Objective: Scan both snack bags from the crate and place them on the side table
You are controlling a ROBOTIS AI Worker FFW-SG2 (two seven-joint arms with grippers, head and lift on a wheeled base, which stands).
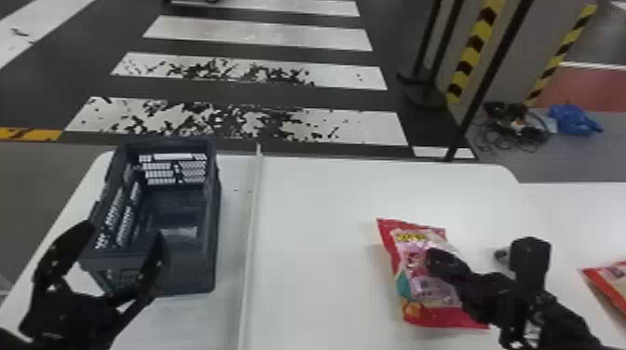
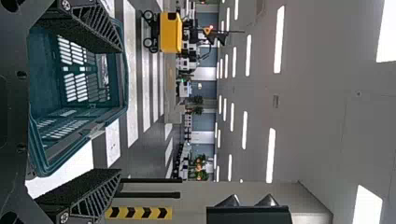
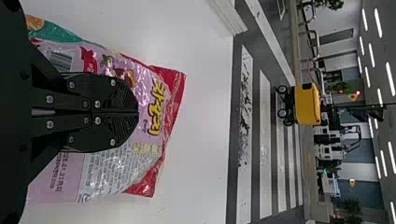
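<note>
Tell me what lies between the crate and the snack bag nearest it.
In the head view, a long raised white strip runs between the crate and the red-and-pink snack bag, with white tabletop on either side.

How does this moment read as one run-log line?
left gripper open by plastic crate | right gripper shut over pink-and-red snack bag | second snack bag farther right
</note>
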